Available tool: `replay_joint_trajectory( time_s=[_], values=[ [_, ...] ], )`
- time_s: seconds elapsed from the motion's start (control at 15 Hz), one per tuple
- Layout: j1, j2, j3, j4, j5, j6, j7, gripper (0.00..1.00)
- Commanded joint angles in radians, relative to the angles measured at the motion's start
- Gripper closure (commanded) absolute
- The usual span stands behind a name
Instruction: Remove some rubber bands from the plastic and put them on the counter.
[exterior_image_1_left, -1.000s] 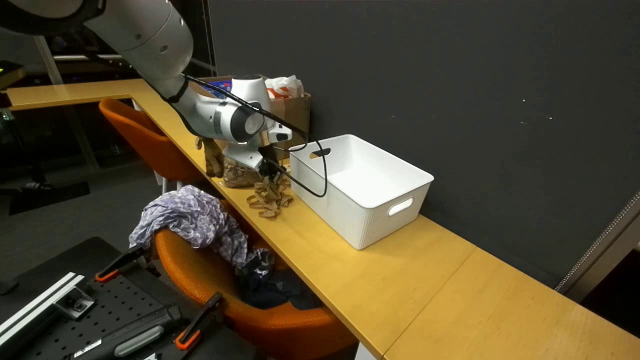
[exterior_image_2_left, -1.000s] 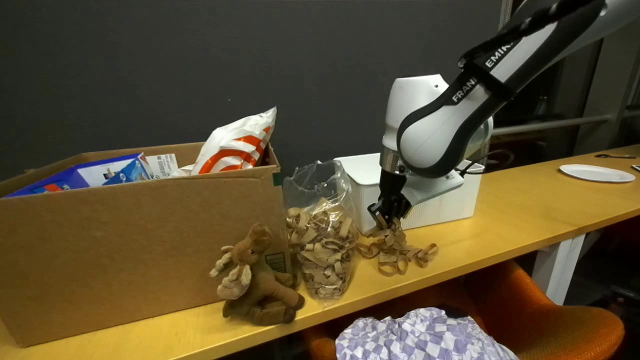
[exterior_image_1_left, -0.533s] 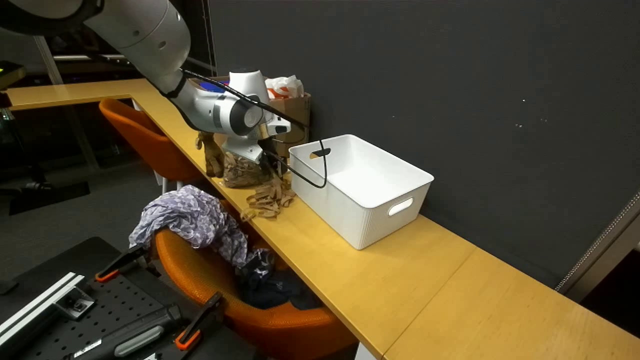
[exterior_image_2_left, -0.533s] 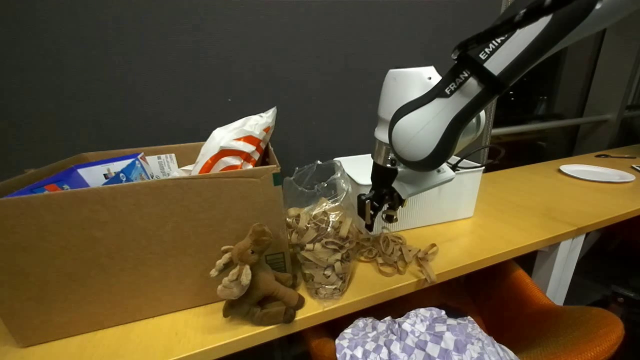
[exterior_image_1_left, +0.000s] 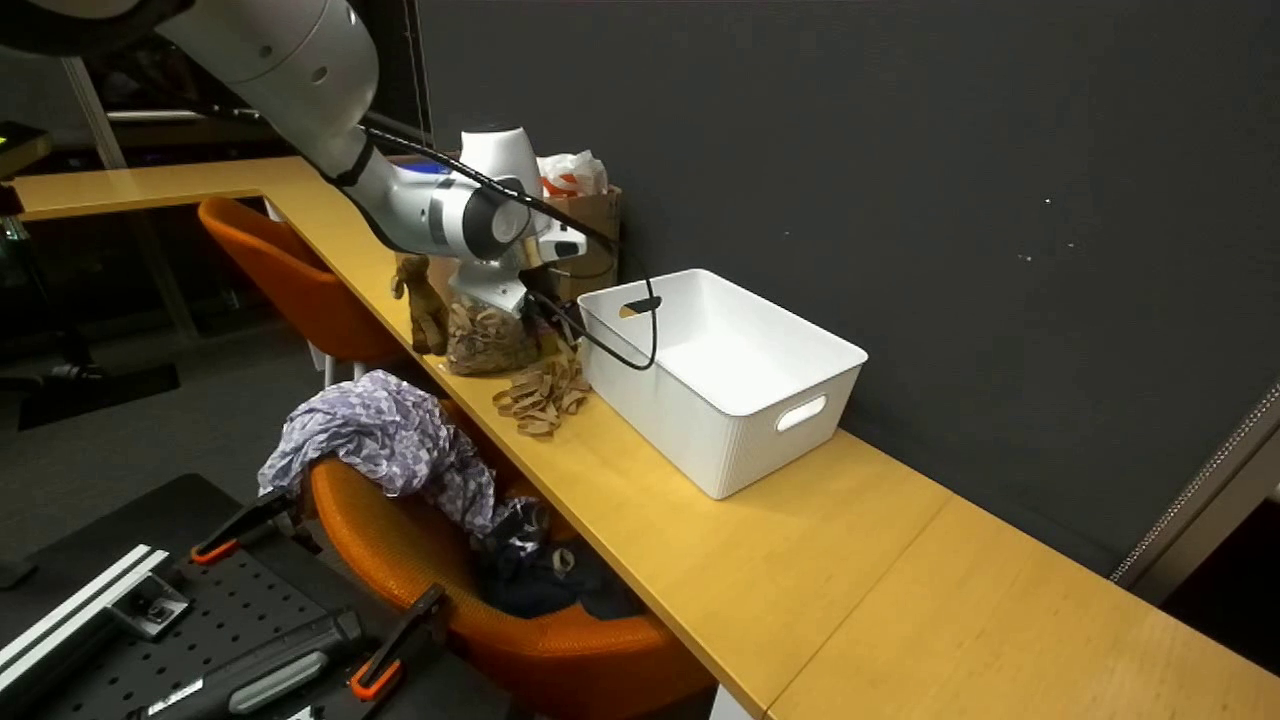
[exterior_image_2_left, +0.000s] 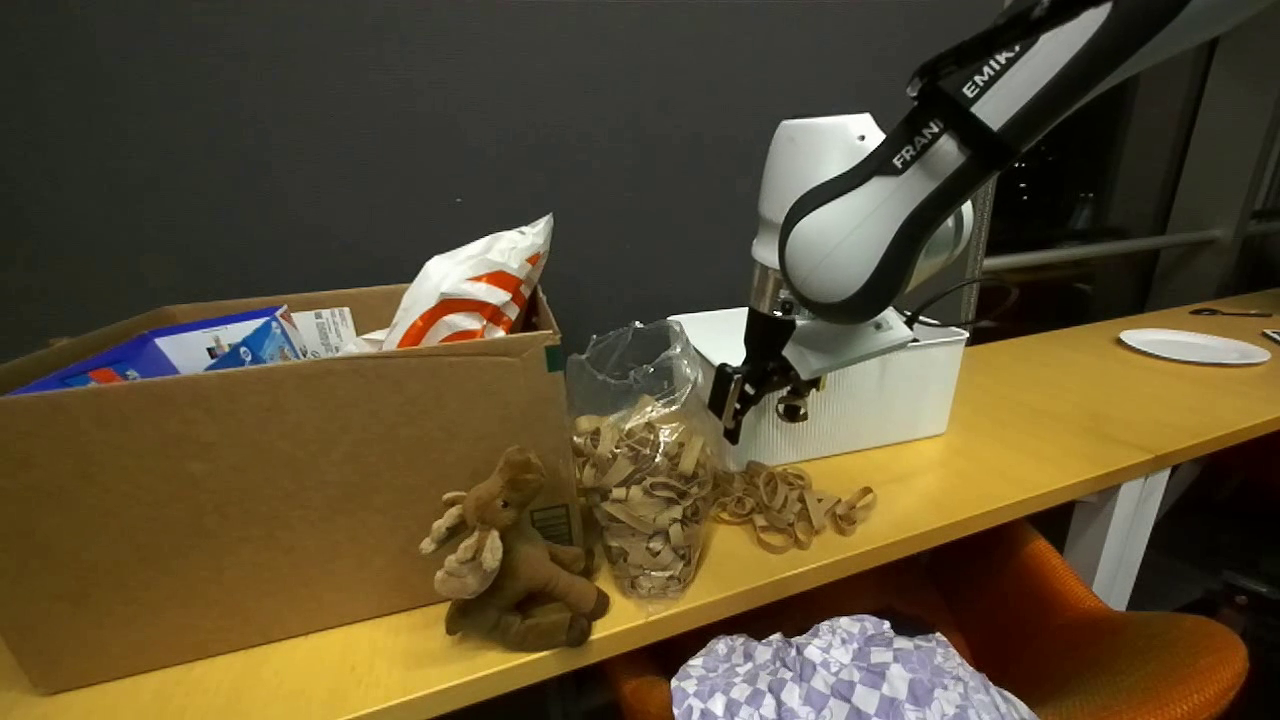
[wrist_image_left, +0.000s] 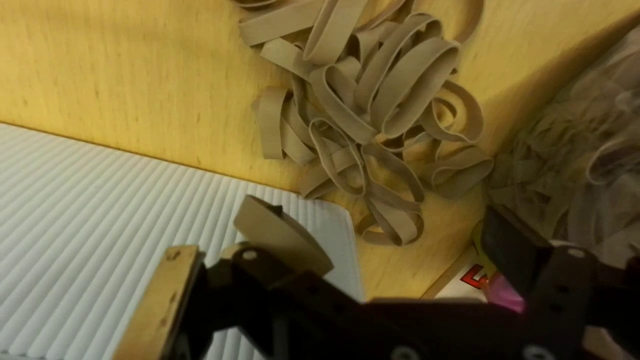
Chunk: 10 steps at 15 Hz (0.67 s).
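My gripper (exterior_image_2_left: 764, 420) stands open above a loose pile of tan rubber bands (exterior_image_2_left: 790, 505) on the wooden counter (exterior_image_2_left: 1050, 440). In the wrist view a single rubber band (wrist_image_left: 282, 232) is looped around one finger, and the space between the fingers holds nothing. The clear plastic bag (exterior_image_2_left: 632, 362), full of similar bands, stands upright beside the pile; in the wrist view its bands (wrist_image_left: 560, 165) show at the right edge. A stray rubber band (exterior_image_1_left: 563, 562) lies on dark cloth on the chair below the counter.
Right behind the pile stands a white bin (exterior_image_1_left: 655, 400). A big cardboard box (exterior_image_2_left: 300, 510) and a plush moose (exterior_image_2_left: 520, 580) flank the bag. An orange chair (exterior_image_1_left: 400, 540) with a checked cloth (exterior_image_2_left: 850, 670) sits under the counter's front edge.
My gripper has opened and risen, shifting slightly toward the bag. The bands it held dropped onto the pile; one slid over the counter's edge to the chair, another stayed around a finger.
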<state>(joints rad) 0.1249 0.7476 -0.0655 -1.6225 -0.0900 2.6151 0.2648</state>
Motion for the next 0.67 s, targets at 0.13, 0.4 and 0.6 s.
replay_joint_trajectory(
  time_s=[0.13,0.4,0.6],
  values=[
    [0.032,-0.082,-0.021,-0.074,0.020,-0.060,0.080,0.00],
    [0.045,-0.126,-0.022,-0.123,0.013,-0.095,0.125,0.35],
    [0.049,-0.146,-0.023,-0.145,0.008,-0.112,0.146,0.58]
  ],
)
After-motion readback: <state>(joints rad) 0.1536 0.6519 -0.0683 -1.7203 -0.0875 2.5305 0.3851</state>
